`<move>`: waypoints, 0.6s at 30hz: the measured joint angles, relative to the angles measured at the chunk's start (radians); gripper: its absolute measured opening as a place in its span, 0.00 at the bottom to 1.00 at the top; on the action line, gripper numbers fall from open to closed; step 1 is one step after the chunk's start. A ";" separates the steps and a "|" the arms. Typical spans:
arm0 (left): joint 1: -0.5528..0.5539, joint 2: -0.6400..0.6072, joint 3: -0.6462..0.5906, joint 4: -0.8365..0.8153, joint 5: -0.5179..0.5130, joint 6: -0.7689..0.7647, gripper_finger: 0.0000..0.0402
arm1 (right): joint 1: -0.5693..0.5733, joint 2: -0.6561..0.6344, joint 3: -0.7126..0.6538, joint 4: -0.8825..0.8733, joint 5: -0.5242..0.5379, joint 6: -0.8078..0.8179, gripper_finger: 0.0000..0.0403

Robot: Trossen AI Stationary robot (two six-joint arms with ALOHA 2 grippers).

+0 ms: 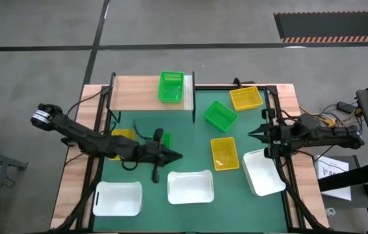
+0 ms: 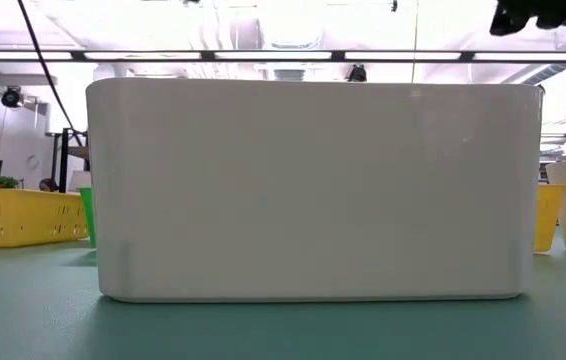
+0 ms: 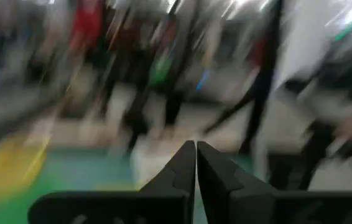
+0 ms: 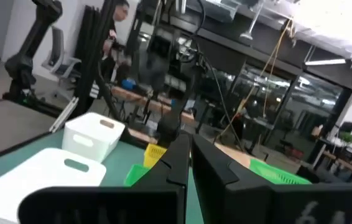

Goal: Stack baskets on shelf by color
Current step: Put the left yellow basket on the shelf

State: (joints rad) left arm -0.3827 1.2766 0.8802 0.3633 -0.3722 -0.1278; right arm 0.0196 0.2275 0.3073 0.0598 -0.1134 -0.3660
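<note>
The wooden shelf point(image 1: 138, 93) stands at the far left with one green basket point(image 1: 171, 86) on its right end. A second green basket point(image 1: 220, 116) and two yellow baskets point(image 1: 246, 98) point(image 1: 224, 153) lie on the green mat. Three white baskets point(image 1: 118, 198) point(image 1: 190, 186) point(image 1: 262, 172) sit along the near side. A yellow basket point(image 1: 124, 135) and a green one point(image 1: 165, 139) are partly hidden under my left arm. My left gripper point(image 1: 177, 156) is shut over the mat's middle and holds nothing. My right gripper point(image 1: 252, 134) is shut at the right side and also holds nothing.
The middle white basket point(image 2: 313, 190) fills the low view. Black frame bars point(image 1: 281, 162) run along the mat's right side, and cables lie beyond them. Bare mat point(image 1: 190, 140) shows between the two grippers. People and furniture show in the room behind the table.
</note>
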 joint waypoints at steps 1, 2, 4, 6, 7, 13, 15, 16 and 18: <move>-0.007 0.000 0.040 -0.158 -0.037 -0.056 0.00 | 0.000 0.000 0.000 -0.004 0.001 0.000 0.03; -0.013 0.005 0.085 -0.322 -0.054 -0.111 0.00 | 0.000 0.001 0.000 -0.011 0.001 0.006 0.03; -0.018 0.024 0.177 -0.668 -0.052 -0.215 0.00 | 0.000 0.002 -0.002 -0.012 0.001 0.011 0.03; -0.026 0.063 0.242 -1.008 -0.014 -0.354 0.00 | 0.000 0.003 -0.002 -0.009 0.001 0.012 0.03; -0.026 0.091 0.265 -1.144 0.024 -0.411 0.00 | 0.000 0.003 -0.002 -0.009 0.001 0.012 0.03; -0.025 0.205 0.305 -1.463 0.212 -0.471 0.00 | 0.000 0.005 -0.002 -0.013 0.001 0.015 0.03; -0.025 0.229 0.304 -1.520 0.303 -0.463 0.00 | 0.000 0.009 -0.002 -0.021 0.001 0.017 0.03; -0.025 0.236 0.304 -1.566 0.339 -0.461 0.00 | 0.000 0.010 -0.002 -0.025 0.001 0.017 0.03; -0.026 0.238 0.298 -1.686 0.363 -0.467 0.00 | 0.000 0.011 -0.002 -0.032 0.002 0.019 0.03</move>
State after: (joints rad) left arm -0.4085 1.5148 1.1783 -1.3226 -0.0092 -0.5944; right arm 0.0196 0.2390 0.3058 0.0277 -0.1116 -0.3472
